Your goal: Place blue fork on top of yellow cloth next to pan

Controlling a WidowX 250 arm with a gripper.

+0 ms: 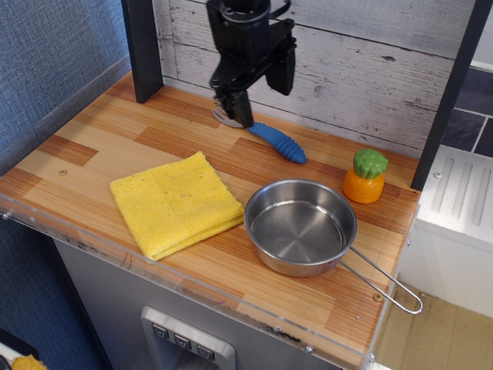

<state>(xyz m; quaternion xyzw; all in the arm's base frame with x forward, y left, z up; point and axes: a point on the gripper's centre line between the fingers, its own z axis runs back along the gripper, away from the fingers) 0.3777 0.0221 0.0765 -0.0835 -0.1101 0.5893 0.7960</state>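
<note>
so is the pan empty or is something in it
Empty. The pan shows only its bare shiny steel bottom; the blue fork lies on the counter behind it, and the orange toy stands beside it.

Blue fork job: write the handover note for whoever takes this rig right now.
Tool: open, empty, hanging over the tined end of the fork at the back of the counter.
Blue ribbed-handled toy fork: lying flat by the back wall, not gripped.
Folded yellow cloth: front left, nothing on it, its right edge close to the round shiny steel pan.
Done: approach only.
Left: grasp the fork, lift it, carry it forward, lay it on the cloth.
</note>
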